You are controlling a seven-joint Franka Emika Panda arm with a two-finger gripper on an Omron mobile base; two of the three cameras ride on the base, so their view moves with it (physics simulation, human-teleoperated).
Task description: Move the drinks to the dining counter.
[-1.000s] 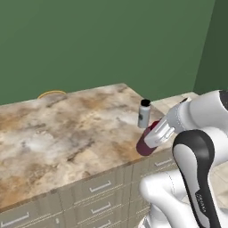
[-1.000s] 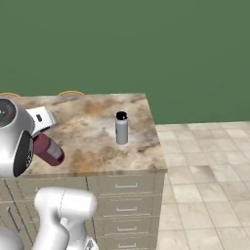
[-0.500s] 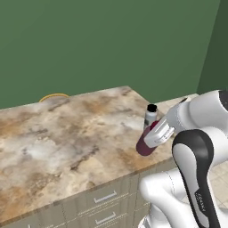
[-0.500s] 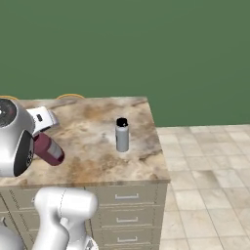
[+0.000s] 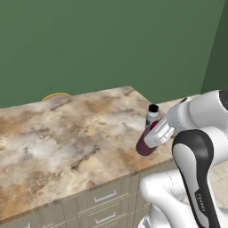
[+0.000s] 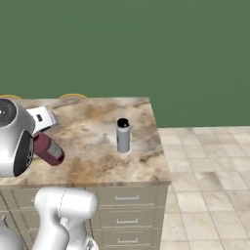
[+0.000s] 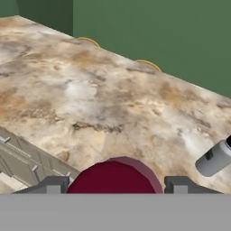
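gripper [image 7: 113, 185]: closing on the dark red bottle [image 5: 147, 141], carrying it tilted above the counter's front edge.
dark red bottle: sitting at 6 o'clock in the hand view, between both fingers [image 7: 48, 184].
grey bottle [image 6: 123, 136]: standing upright on the dining counter [image 6: 93, 146], at 3 o'clock from the red one in the right base view.

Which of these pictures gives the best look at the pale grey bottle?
The right base view: the grey bottle stands whole and unblocked on the dining counter. In the left base view the arm hides its lower part; the hand view shows it at the right edge.
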